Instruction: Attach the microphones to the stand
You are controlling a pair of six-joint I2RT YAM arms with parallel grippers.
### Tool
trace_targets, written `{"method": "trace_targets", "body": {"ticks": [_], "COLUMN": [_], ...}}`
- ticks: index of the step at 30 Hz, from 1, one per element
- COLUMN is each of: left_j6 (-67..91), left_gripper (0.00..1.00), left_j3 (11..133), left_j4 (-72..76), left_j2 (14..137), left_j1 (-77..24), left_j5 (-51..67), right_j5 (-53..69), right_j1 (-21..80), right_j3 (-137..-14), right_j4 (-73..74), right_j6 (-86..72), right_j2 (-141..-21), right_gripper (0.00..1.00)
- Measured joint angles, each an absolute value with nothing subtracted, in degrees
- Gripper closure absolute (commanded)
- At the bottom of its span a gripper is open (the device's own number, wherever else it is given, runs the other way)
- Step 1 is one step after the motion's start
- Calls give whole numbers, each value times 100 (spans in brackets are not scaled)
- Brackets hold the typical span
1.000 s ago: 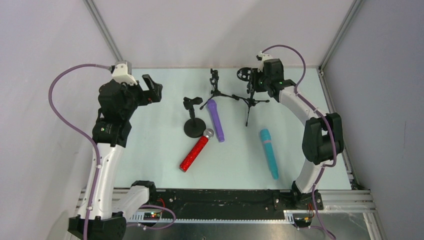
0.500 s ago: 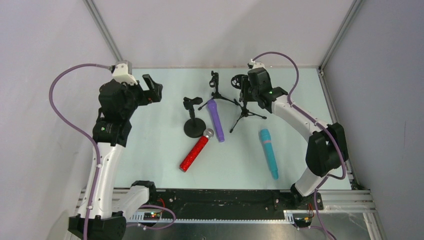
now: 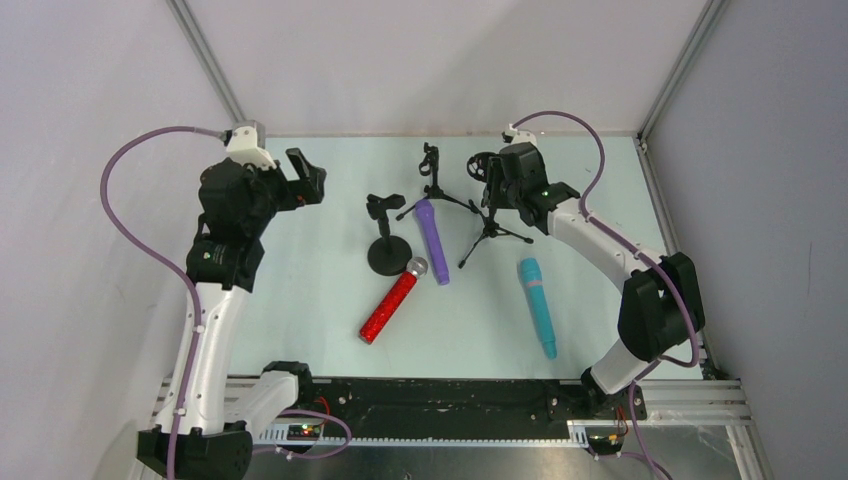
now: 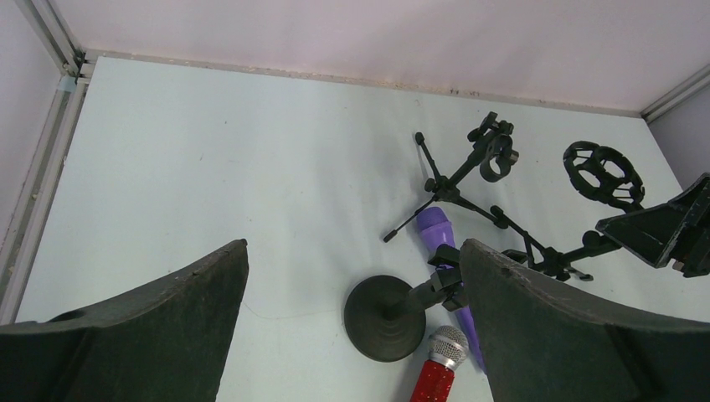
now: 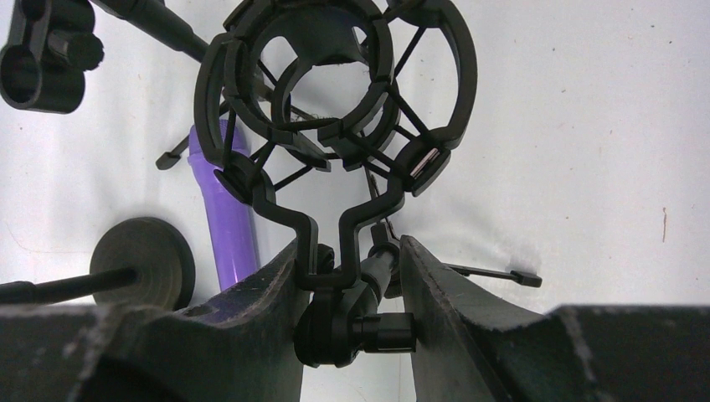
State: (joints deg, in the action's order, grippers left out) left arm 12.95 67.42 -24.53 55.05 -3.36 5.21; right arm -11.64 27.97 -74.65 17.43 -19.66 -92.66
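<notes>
The glittery red microphone [image 3: 392, 303] with silver head, the purple microphone [image 3: 432, 240] and the teal microphone [image 3: 537, 305] lie flat on the table. My right gripper [image 3: 497, 187] is shut on the neck of a black tripod stand with a ring shock mount [image 3: 481, 163]; the wrist view shows the ring [image 5: 335, 92] just beyond my right gripper [image 5: 352, 301]. My left gripper [image 3: 305, 178] hangs open and empty above the table's back left, the jaws wide apart in its wrist view [image 4: 352, 327]. The purple microphone [image 4: 435, 228] and the red head [image 4: 448, 345] show there.
A round-base stand [image 3: 387, 255] with a clip stands next to the purple microphone's left side. A second tripod stand with a clip [image 3: 431, 163] stands at the back centre, its legs over the purple microphone's head. White walls enclose the table.
</notes>
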Motion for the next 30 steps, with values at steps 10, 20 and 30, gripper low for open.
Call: {"method": "trace_targets", "body": {"ticks": [10,20,30], "left_j6": [1295,1295,1295], "left_gripper": [0,0,0], "left_j3": [6729,6729,6729], "left_j4": [-2453,-2453,-2453], "left_j2": [5531,5564,5599], "left_j1": [-336,-336,-336], "left_j5": [519,521,523], "right_j5": [-1068,-854,-679], "right_j1": [2762,2801,2740], "right_j3": [-7253,-7142,-7124], "right_j4": [1455,1514,1461], "right_j6": [-1933,-1734,-1380], "right_j2": [-9268,-9216,-8864], "right_gripper": [41,2,0]}}
